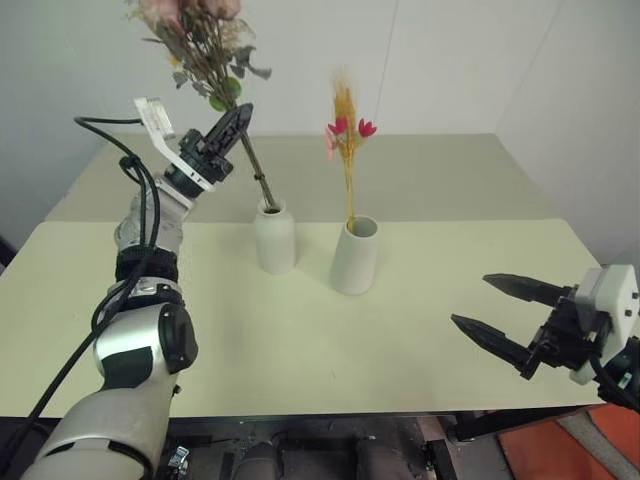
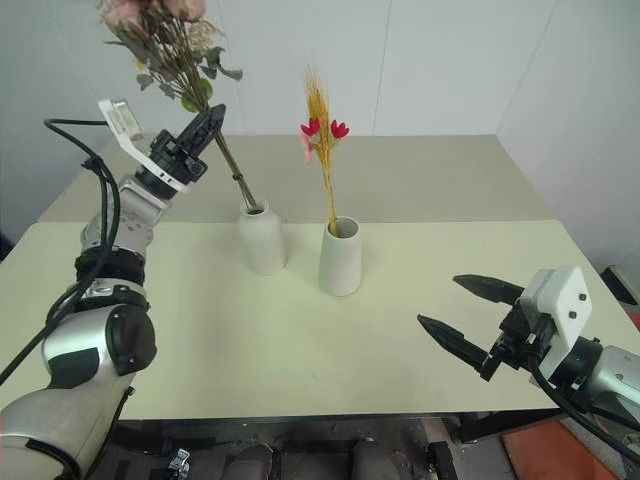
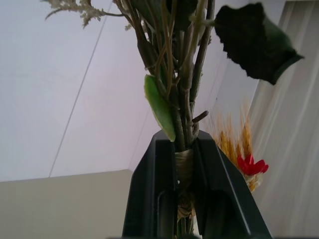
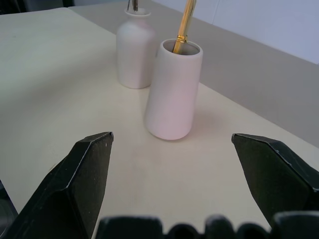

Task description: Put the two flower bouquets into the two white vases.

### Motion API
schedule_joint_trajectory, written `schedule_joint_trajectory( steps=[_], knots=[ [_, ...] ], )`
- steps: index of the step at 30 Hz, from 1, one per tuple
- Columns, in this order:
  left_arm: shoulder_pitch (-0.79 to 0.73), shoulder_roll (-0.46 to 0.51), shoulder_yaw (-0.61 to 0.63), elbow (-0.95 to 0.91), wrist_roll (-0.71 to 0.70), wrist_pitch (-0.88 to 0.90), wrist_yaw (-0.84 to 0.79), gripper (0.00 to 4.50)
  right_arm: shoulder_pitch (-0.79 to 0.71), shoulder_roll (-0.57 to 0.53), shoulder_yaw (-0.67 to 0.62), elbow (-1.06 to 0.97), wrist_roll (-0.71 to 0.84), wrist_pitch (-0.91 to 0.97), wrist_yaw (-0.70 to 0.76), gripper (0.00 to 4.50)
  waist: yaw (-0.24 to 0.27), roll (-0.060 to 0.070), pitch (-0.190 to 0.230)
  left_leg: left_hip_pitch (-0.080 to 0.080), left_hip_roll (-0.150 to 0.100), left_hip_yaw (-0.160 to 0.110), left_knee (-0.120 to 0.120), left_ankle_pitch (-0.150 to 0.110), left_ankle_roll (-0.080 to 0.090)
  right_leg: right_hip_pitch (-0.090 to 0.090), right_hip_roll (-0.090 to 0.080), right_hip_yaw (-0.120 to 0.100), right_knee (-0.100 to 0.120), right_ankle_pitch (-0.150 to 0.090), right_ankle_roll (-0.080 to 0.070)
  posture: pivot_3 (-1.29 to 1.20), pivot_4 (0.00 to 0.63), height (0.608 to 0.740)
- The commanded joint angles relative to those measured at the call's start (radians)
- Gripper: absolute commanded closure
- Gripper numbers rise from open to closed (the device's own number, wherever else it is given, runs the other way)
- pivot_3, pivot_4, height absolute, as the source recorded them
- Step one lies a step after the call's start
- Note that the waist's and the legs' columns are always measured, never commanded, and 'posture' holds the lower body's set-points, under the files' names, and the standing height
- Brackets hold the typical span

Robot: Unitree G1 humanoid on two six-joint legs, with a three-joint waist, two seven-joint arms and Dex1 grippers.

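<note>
A pale table [image 1: 420,330] is seen, with two white vases standing side by side near its middle: a bottle-shaped vase [image 1: 275,237] on the left and a cone vase [image 1: 355,256] just to its right. Two bouquets are counted. The rose bouquet [image 1: 205,50] is pinched at its tied stems by the left gripper [image 1: 236,122], stem ends in the bottle neck. The thin yellow bunch [image 1: 346,130] stands in the cone vase. The binding around the stems is shown in the left wrist view. The right gripper [image 1: 497,314] is held spread wide, empty, at the near right.
</note>
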Motion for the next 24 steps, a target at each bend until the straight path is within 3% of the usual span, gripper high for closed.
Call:
schedule_joint_trajectory(
  steps=[1,9,20,24],
  knots=[
    [-0.051,-0.007,-0.005,0.007,0.018,-0.074,-0.021,4.36,-0.002,0.002,-0.024,-0.023,0.000,-0.037,-0.011,0.00,0.001,0.000,0.000,-0.001,0.000,0.000,0.000,0.000,0.000,0.000,0.000,0.000,0.000,0.000,0.000,0.00,0.150,0.740],
    [-0.017,-0.037,-0.061,0.050,0.116,-0.233,-0.048,4.36,-0.008,-0.001,-0.009,-0.016,0.005,-0.041,-0.017,0.00,0.001,0.000,0.000,-0.002,-0.002,0.001,0.000,-0.002,0.000,0.000,-0.002,0.001,-0.002,-0.001,0.002,0.00,0.150,0.740],
    [0.090,-0.020,-0.156,-0.011,0.204,-0.286,-0.123,4.36,-0.025,-0.007,0.008,0.000,-0.007,-0.041,-0.019,0.00,-0.001,0.000,0.000,0.001,-0.001,0.000,0.000,-0.001,0.000,0.000,0.000,0.001,0.002,-0.001,0.001,0.00,0.150,0.740],
    [0.122,-0.007,-0.139,-0.035,0.185,-0.263,-0.120,4.36,-0.027,-0.010,0.014,0.002,-0.012,-0.043,-0.016,0.00,0.000,0.000,0.000,0.001,-0.001,0.000,0.000,-0.001,0.000,0.000,0.000,0.001,0.002,-0.001,0.001,0.00,0.150,0.740]
  ],
)
